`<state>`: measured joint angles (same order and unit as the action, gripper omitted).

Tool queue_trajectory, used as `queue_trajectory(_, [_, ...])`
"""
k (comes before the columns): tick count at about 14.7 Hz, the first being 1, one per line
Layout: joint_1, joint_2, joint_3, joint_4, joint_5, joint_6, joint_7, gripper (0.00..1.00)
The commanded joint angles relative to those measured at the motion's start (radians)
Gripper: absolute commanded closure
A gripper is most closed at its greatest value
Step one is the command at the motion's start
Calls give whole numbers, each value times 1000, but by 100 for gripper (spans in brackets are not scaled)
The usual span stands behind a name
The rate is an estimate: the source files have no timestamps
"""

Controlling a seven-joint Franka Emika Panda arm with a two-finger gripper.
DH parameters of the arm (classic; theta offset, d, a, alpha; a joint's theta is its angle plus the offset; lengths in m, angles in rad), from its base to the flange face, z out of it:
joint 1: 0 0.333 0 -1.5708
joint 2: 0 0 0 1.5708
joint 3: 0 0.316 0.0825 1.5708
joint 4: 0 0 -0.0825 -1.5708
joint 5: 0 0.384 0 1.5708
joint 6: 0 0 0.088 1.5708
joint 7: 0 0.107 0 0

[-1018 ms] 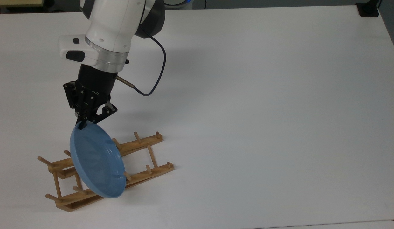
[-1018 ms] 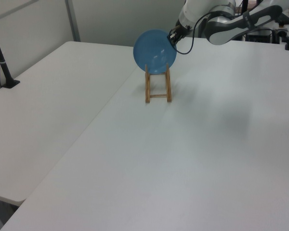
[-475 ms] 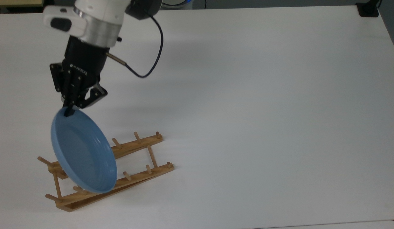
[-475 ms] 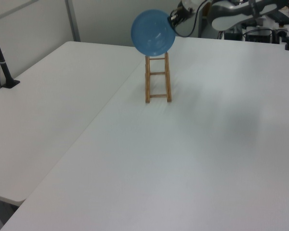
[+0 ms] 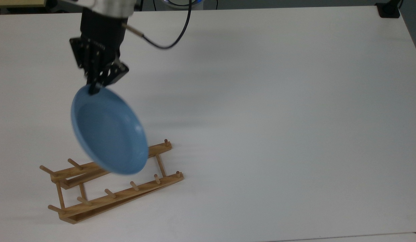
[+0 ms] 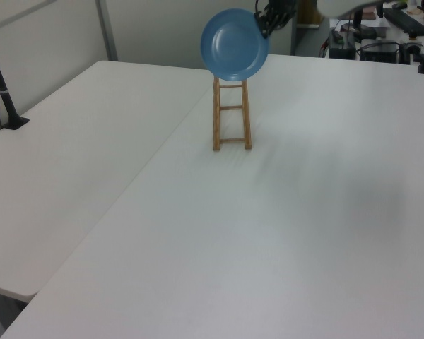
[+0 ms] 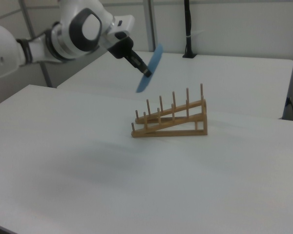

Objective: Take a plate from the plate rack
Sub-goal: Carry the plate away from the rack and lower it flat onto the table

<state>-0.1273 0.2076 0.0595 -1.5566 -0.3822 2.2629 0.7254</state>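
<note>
Above the wooden plate rack point(image 7: 170, 119), the gripper point(image 5: 92, 88) is pinching the light-blue plate point(image 5: 108, 130) by its rim, clear of the pegs.

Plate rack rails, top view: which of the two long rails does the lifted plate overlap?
The upper rail in the top view: the plate, held by the gripper, covers its middle. The lower rail is fully uncovered.

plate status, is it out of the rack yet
Gripper shut on plate rim. Plate airborne, tilted, clear of the plate rack pegs. Nothing in the way on the table.
</note>
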Motion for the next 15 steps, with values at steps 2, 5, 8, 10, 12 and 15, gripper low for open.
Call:
queue_trajectory(2, [2, -144, 2, -31, 268, -262, -214, 100])
queue_trajectory(5, [-6, -184, 2, -33, 402, -486, -393, 100])
queue_trajectory(8, [-15, -191, 2, -60, 456, -684, -654, 100])
queue_trajectory(10, [-24, -189, 0, -115, 460, -698, -786, 100])
queue_trajectory(12, [-70, -182, 0, -181, 520, -686, -910, 100])
queue_trajectory(15, [-95, -177, 0, -275, 560, -625, -989, 100])
